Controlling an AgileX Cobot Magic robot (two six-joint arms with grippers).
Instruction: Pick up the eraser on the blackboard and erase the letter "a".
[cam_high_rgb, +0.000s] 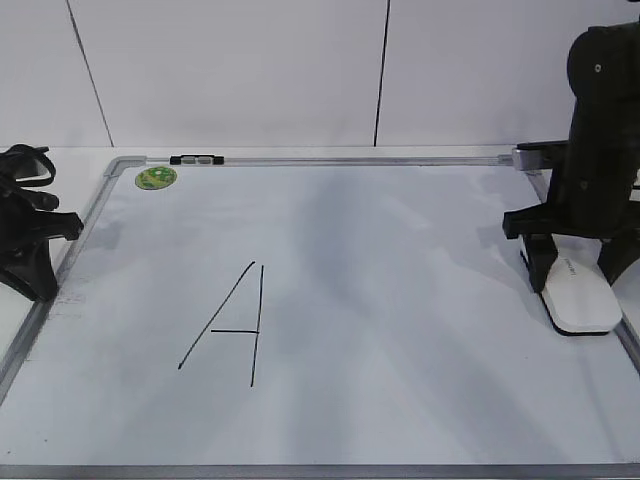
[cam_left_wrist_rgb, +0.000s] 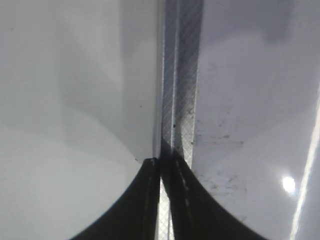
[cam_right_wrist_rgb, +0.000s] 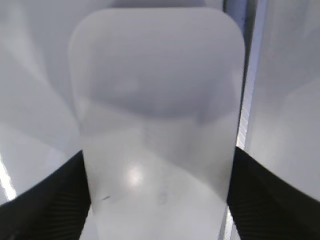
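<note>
Your right gripper (cam_high_rgb: 570, 262) stands over the eraser (cam_high_rgb: 579, 296) at the right edge of the blackboard (cam_high_rgb: 400, 300). From the right wrist view its fingers (cam_right_wrist_rgb: 45, 200) flank the eraser's (cam_right_wrist_rgb: 157, 130) two long sides and are opening, not clamped on it. Your left gripper (cam_high_rgb: 62, 262) rests at the board's left frame (cam_left_wrist_rgb: 182, 75), its fingers (cam_left_wrist_rgb: 145, 200) together. On the board you see only a capital "A" (cam_high_rgb: 235, 325), with a green sticker (cam_high_rgb: 156, 178) in the far left corner.
</note>
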